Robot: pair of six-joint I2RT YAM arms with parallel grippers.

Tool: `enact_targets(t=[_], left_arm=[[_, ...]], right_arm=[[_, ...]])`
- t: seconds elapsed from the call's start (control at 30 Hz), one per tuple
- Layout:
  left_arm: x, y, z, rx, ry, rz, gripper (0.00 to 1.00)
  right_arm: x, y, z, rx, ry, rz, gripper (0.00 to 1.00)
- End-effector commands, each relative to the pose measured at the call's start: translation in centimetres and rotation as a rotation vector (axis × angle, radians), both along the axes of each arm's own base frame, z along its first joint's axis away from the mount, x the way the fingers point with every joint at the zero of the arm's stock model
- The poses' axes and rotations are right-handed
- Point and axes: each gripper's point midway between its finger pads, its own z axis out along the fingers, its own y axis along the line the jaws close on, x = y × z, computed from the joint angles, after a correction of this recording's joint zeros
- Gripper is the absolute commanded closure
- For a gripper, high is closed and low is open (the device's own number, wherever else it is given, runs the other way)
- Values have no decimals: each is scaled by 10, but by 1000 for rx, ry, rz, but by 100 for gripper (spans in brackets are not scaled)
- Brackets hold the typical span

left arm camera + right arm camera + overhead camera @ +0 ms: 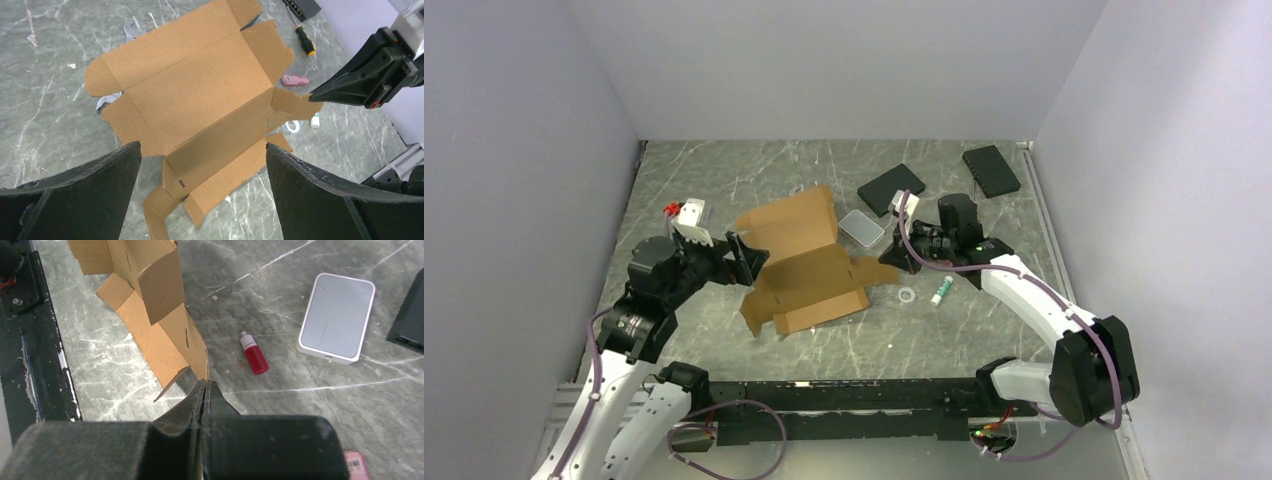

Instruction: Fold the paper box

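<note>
Our right gripper (205, 388) is clamped, apparently on the right end of the paper box (809, 265). Our left gripper (202, 150) gapes wide just off its left end, the box's length running between them.

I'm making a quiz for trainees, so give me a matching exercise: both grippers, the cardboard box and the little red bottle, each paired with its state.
1. left gripper
2. right gripper
3. paper box
4. red bottle

A. shut on a cardboard flap edge
B. lying on its side, untouched
C. wide open, gripping nothing
D. partly folded, flaps spread

Pairs: 1-C, 2-A, 3-D, 4-B.
</note>
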Motion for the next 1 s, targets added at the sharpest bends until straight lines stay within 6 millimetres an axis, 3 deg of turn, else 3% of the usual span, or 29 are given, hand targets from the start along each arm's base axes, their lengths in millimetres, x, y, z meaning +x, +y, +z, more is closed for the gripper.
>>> enact_targets(t=[0.0,0.07,0.2,0.3,0.43,0.57,0.73,0.97], left_arm=[[3,-15,32,16,-85,-107,0],[5,-23,46,1,-79,-154,0],[16,-27,46,-59,0,-161,1],[19,-23,44,-177,40,-199,0],[29,2,40,-359,102,-187,1],[40,21,22,-512,204,-156,0],[57,41,-4,-574,236,-102,1],[84,45,-23,-590,263,-218,0]], right_arm=[[11,-2,32,17,-134,8,100],[11,-4,33,14,-141,7,100],[11,-6,36,2,-162,7,100],[10,-9,40,-3,-188,10,100],[7,-10,43,-3,-199,22,100],[6,-10,45,-3,-204,27,100],[3,-10,48,3,-210,36,100],[1,-9,48,8,-208,46,100]])
